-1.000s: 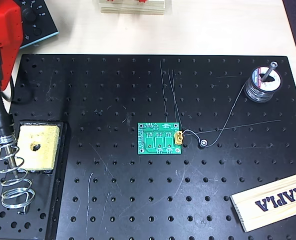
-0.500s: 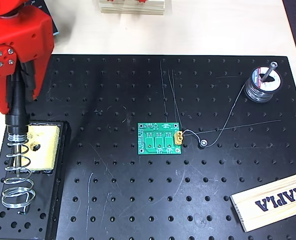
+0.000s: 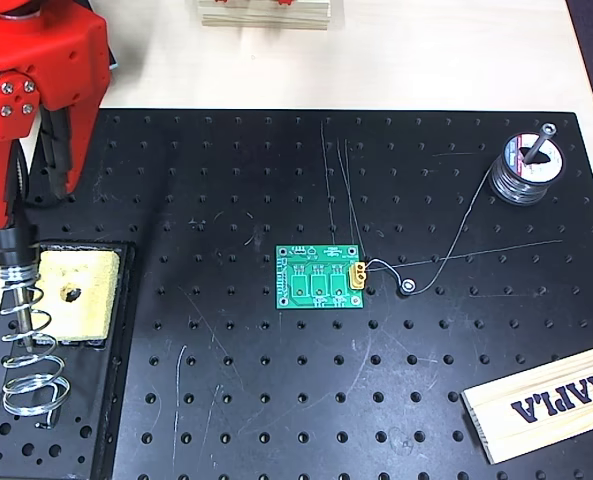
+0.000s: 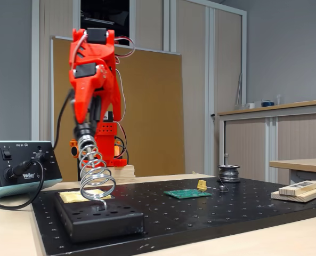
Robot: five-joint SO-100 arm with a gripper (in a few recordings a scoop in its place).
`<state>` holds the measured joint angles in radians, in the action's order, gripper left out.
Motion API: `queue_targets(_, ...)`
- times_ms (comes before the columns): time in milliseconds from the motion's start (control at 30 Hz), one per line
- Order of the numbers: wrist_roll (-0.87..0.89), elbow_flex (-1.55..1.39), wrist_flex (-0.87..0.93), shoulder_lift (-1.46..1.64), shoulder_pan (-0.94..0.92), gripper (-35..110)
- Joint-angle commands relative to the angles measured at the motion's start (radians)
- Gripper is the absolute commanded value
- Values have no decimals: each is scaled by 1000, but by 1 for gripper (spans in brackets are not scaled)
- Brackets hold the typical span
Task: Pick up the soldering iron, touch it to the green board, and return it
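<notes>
The red gripper (image 3: 21, 190) is opening around the handle of the soldering iron (image 3: 9, 255), whose thin tip sits below it in the coil-spring holder (image 3: 28, 365). The iron looks light and rigid; its cord may drag. The green board (image 3: 321, 277) lies well right of the gripper.

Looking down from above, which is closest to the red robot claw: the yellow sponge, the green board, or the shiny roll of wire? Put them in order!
Measured from the gripper at the top left of the overhead view:
1. The yellow sponge, just below it at the left edge.
2. The green board, in the middle of the black plate.
3. The roll of wire, far off at the upper right.
</notes>
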<state>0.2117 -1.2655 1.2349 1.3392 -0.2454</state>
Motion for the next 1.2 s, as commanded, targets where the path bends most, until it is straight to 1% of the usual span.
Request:
queue_targets(0,-26,71,32,60,-43,19)
queue_targets(167,-55,84,29,86,-40,20)
queue_targets(267,-55,20,-17,130,5,19)
queue_targets(367,-21,-89,-66,183,74,14)
queue_targets(533,121,-423,-216,347,164,0)
queue_targets(600,149,-588,-288,431,193,0)
queue_targets(700,172,-811,-319,563,219,0)
queue_targets(800,57,-989,-278,695,250,6)
queue_targets(867,110,-1091,-276,784,281,2)
queue_targets(933,94,-1193,-302,884,299,0)
queue_targets(1000,40,-1289,-314,989,313,0)
queue_targets(1067,-121,-1373,-322,1098,321,0)
queue_targets(1100,-166,-1422,-321,1158,324,0)
queue_targets(1167,-192,-1505,-325,1269,328,0)
